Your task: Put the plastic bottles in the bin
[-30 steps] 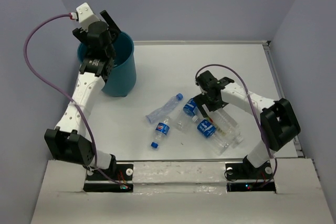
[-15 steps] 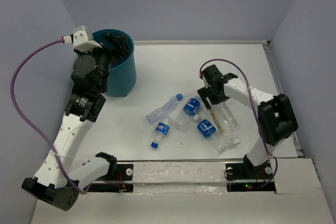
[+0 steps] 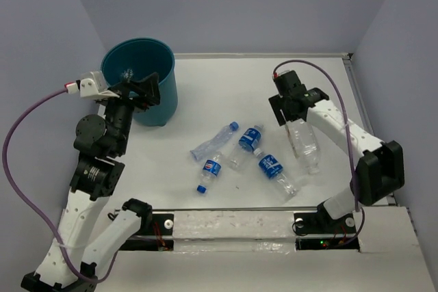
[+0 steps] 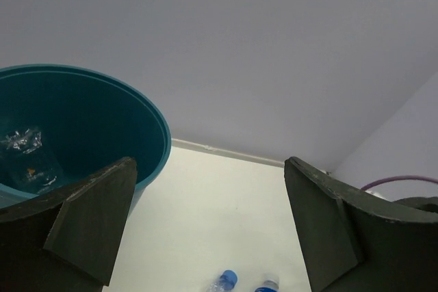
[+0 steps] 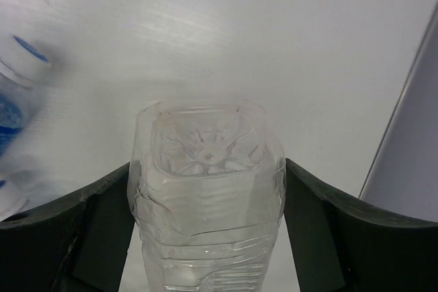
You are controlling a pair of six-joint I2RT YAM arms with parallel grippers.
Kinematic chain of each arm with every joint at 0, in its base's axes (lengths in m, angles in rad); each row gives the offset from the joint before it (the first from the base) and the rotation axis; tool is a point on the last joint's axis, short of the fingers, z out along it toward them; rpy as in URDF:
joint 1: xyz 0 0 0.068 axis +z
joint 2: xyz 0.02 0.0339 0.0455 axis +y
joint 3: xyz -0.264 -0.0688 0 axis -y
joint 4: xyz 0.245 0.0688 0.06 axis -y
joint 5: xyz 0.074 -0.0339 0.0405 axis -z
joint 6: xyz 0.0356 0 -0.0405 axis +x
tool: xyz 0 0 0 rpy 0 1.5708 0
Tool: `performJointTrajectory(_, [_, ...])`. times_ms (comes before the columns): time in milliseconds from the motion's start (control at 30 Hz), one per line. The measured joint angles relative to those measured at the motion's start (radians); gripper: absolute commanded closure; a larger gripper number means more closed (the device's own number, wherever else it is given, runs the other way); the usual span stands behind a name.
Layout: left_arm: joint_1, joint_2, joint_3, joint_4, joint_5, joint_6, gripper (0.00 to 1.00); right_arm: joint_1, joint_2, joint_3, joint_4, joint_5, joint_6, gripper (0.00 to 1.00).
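Observation:
The teal bin (image 3: 140,73) stands at the far left, and a crumpled clear bottle (image 4: 27,158) lies inside it. My left gripper (image 3: 140,90) hovers open and empty at the bin's near rim (image 4: 154,141); its midpoint in the wrist view (image 4: 209,230) is over bare table. My right gripper (image 3: 295,122) is shut on a large clear bottle (image 3: 306,147), whose base faces the camera in the wrist view (image 5: 205,189). Several small bottles lie mid-table: one clear (image 3: 213,141) and three blue-labelled (image 3: 209,171) (image 3: 248,140) (image 3: 272,167).
A raised white edge (image 3: 363,100) runs along the table's right side, close to the right arm. Grey walls enclose the back and both sides. The left arm's purple cable (image 3: 20,141) loops out to the left.
My left gripper has pulled back out of the bin toward the near side. My right gripper has carried the large bottle out of the pile, to the right and farther back.

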Motion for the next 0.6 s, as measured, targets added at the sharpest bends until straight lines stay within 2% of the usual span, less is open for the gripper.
performJointTrajectory(167, [0.000, -0.072, -0.022, 0.011, 0.003, 0.011, 0.01, 0.019, -0.161, 0.221, -0.013, 0.042, 0.010, 0.42])
performJointTrajectory(300, [0.000, -0.142, -0.058, 0.029, -0.002, 0.017, 0.01, 0.078, -0.291, 0.377, 0.071, -0.024, 0.026, 0.42])
performJointTrajectory(467, [0.000, -0.168, -0.073, 0.060, -0.026, 0.019, 0.01, 0.126, -0.332, 0.434, 0.268, -0.206, 0.096, 0.42])
performJointTrajectory(600, [0.001, -0.178, -0.107, 0.059, -0.066, 0.022, 0.01, 0.160, -0.236, 0.447, 0.553, -0.388, 0.194, 0.42])
